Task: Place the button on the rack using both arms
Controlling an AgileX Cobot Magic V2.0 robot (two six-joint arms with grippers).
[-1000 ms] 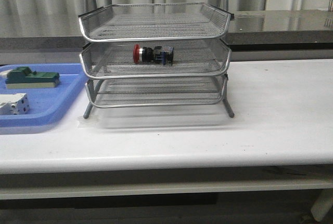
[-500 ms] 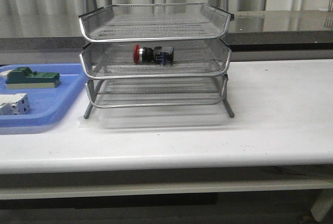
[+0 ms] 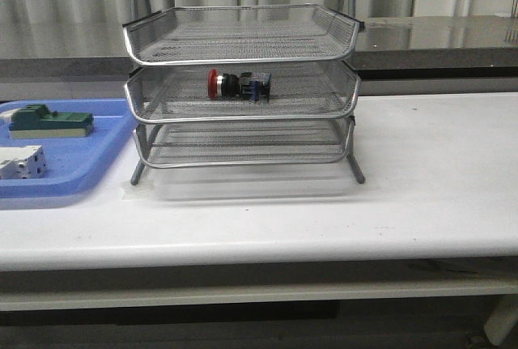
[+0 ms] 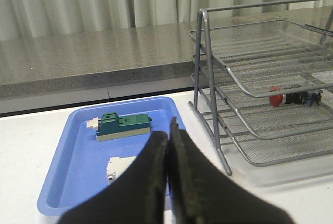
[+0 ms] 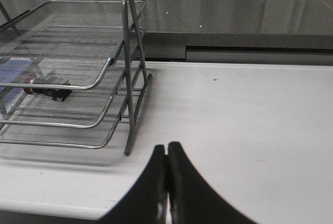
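Note:
The button (image 3: 237, 84), red head pointing left with a blue rear block, lies on its side in the middle tier of the silver wire-mesh rack (image 3: 243, 41). It also shows in the left wrist view (image 4: 294, 97) and the right wrist view (image 5: 49, 89). My left gripper (image 4: 169, 133) is shut and empty, held in front of the blue tray, well short of the rack (image 4: 260, 86). My right gripper (image 5: 166, 148) is shut and empty in front of the table's near edge, to the right of the rack (image 5: 78, 86). Neither arm shows in the front view.
A flat blue tray (image 3: 81, 172) lies left of the rack, holding a green rectangular block (image 3: 48, 120) and a white terminal block (image 3: 20, 161). In the left wrist view the tray (image 4: 78, 182) holds the same block (image 4: 124, 125). A grey counter (image 3: 437, 37) runs behind the table.

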